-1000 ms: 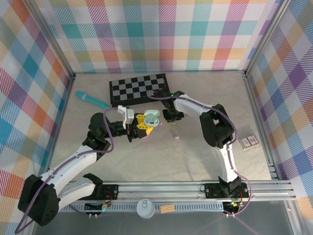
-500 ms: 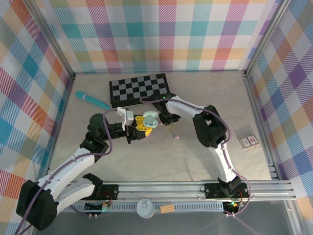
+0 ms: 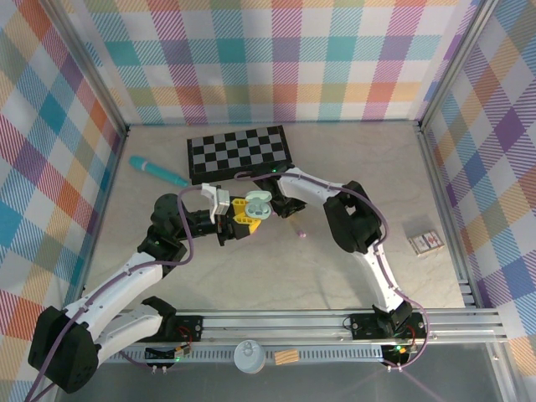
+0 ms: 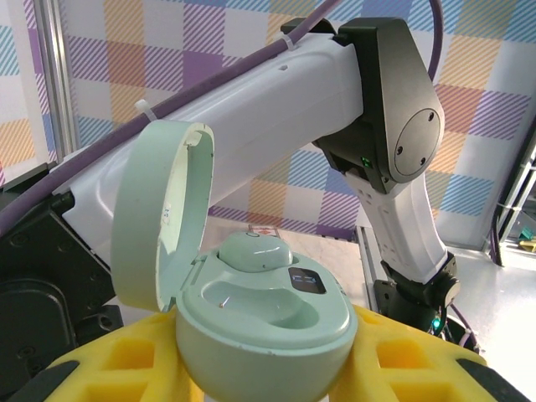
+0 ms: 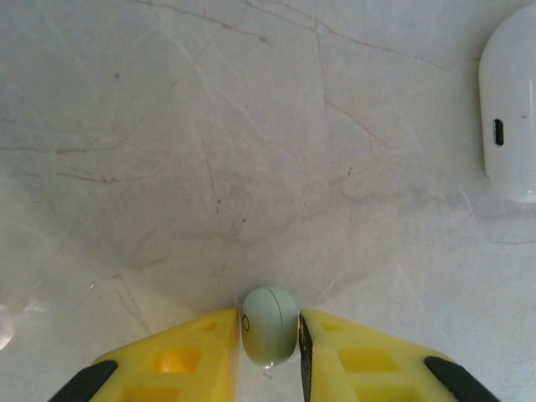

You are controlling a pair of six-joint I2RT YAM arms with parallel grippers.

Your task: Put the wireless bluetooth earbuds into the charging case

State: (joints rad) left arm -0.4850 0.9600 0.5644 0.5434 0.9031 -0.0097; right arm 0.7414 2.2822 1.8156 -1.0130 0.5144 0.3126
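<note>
Earbud [image 5: 270, 325], pale green, pinched in my right gripper [image 5: 270, 356] over the table [image 5: 251, 151], my left gripper [image 4: 264, 373] clamped round the open green case [image 4: 268, 314] (lid flipped up), white case [image 5: 511, 109] nearby.

White-black arms [image 3: 117, 285], seemingly purple cables [image 4: 209, 86]

Pale-green case [image 3: 260, 204] near checkerboard [image 3: 239, 152]
</note>
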